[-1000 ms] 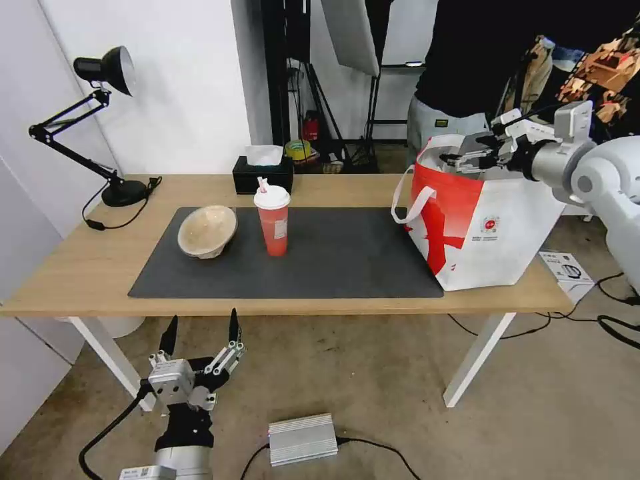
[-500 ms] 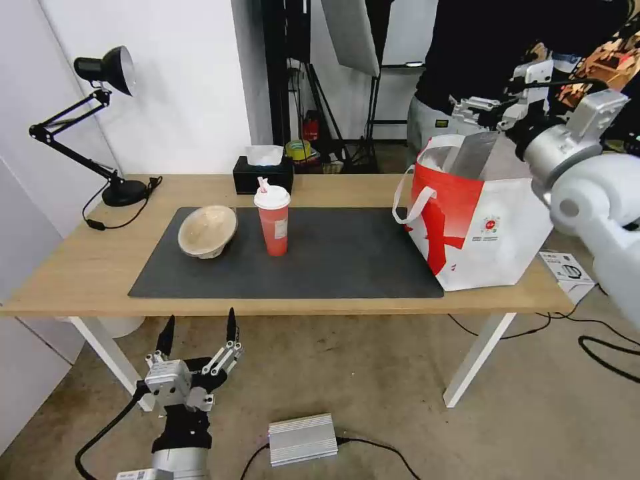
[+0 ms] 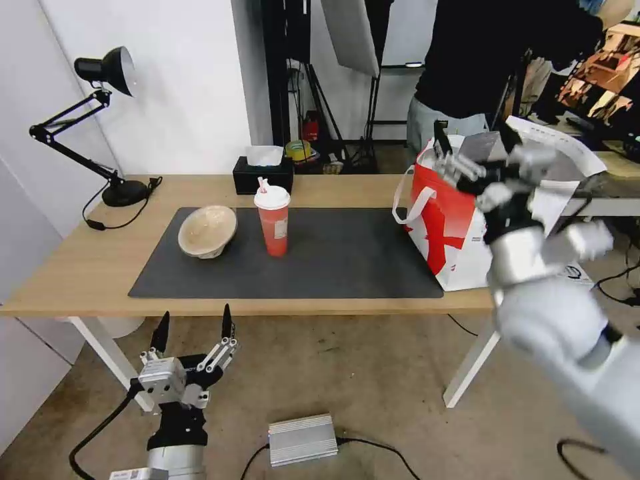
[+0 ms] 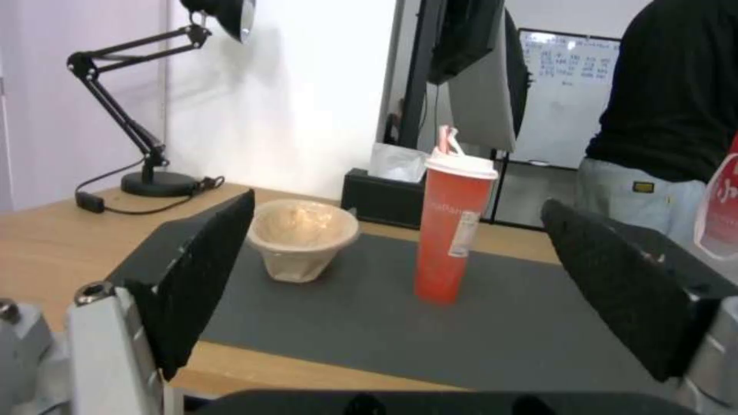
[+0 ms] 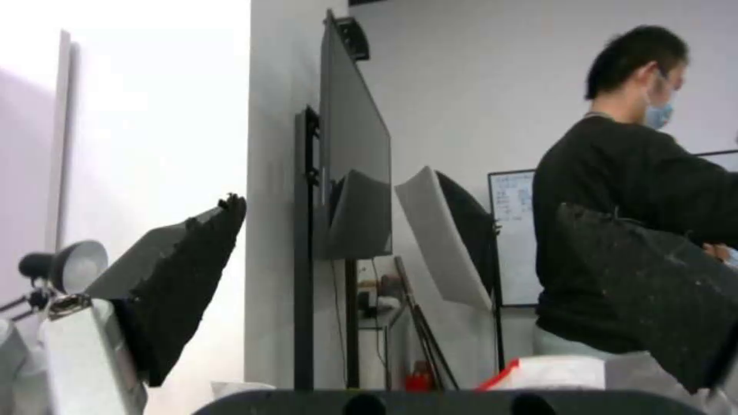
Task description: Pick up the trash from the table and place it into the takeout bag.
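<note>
— What trash is on the desk (image 3: 80, 273)?

— A tan pulp bowl (image 3: 207, 231), upright on its base on the dark grey mat (image 3: 333, 260), mouth facing up. Just beside it, a red drink cup (image 3: 273, 223) stands upright with white lid and pink straw.

— And the takeout bag (image 3: 453, 227)?

— White with a red pattern, upright and open at the desk's right end, well apart from both.

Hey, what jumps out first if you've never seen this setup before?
The big white-and-red takeout bag stands at the table's right end, with the open right gripper raised in front of it. On the dark mat, a red drink cup stands beside an upright tan pulp bowl.
</note>
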Controlling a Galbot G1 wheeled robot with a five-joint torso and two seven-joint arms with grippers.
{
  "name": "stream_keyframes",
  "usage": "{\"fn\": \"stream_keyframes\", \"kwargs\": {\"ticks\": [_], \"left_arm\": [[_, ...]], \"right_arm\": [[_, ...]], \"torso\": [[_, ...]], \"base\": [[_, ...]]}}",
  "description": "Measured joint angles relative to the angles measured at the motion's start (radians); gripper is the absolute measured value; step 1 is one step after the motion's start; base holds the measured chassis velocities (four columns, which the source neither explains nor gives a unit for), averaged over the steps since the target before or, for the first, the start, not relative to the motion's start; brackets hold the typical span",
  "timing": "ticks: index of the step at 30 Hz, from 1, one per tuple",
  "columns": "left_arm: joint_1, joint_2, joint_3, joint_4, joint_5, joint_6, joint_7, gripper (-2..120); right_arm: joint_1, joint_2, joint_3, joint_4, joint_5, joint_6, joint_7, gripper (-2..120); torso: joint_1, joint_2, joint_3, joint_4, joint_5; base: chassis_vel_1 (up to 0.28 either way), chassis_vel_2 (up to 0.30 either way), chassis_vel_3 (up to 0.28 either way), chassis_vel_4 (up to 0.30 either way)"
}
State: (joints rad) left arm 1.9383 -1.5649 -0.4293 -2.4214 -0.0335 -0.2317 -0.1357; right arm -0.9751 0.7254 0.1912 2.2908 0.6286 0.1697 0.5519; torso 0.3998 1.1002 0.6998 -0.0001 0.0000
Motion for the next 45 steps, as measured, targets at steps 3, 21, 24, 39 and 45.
{"fn": "stream_keyframes", "kwargs": {"ticks": [3, 21, 24, 39, 45], "left_arm": [[0.002, -0.005, 0.001, 0.000, 0.001, -0.003, 0.000, 100], [0.014, -0.022, 0.009, -0.014, 0.002, -0.014, 0.001, 100], [0.023, -0.027, 0.018, -0.015, 0.012, -0.022, 0.001, 100], [0.030, -0.024, 0.006, -0.019, 0.015, -0.031, 0.001, 100], [0.025, -0.026, 0.009, -0.012, 0.015, -0.031, 0.001, 100]], "right_arm": [[-0.064, 0.019, -0.008, 0.024, -0.035, 0.024, 0.028, 100], [-0.371, 0.108, -0.100, 0.065, -0.257, 0.054, 0.064, 100], [-0.397, 0.121, -0.115, 0.053, -0.313, 0.055, 0.074, 100], [-0.514, 0.167, -0.170, 0.021, -0.464, 0.019, 0.176, 100], [-0.530, 0.168, -0.183, 0.033, -0.436, -0.062, 0.205, 100]], "torso": [[0.000, 0.000, 0.000, 0.0002, -0.0001], [0.000, 0.000, 0.000, 0.0001, 0.0000], [0.000, 0.000, 0.000, 0.0002, 0.0000], [0.000, 0.000, 0.000, 0.0001, 0.0001], [0.000, 0.000, 0.000, 0.0002, 0.0000]], "base": [[0.000, 0.000, 0.000, 0.000], [0.000, 0.000, 0.000, 0.000], [0.000, 0.000, 0.000, 0.000], [0.000, 0.000, 0.000, 0.000], [0.000, 0.000, 0.000, 0.000]]}}
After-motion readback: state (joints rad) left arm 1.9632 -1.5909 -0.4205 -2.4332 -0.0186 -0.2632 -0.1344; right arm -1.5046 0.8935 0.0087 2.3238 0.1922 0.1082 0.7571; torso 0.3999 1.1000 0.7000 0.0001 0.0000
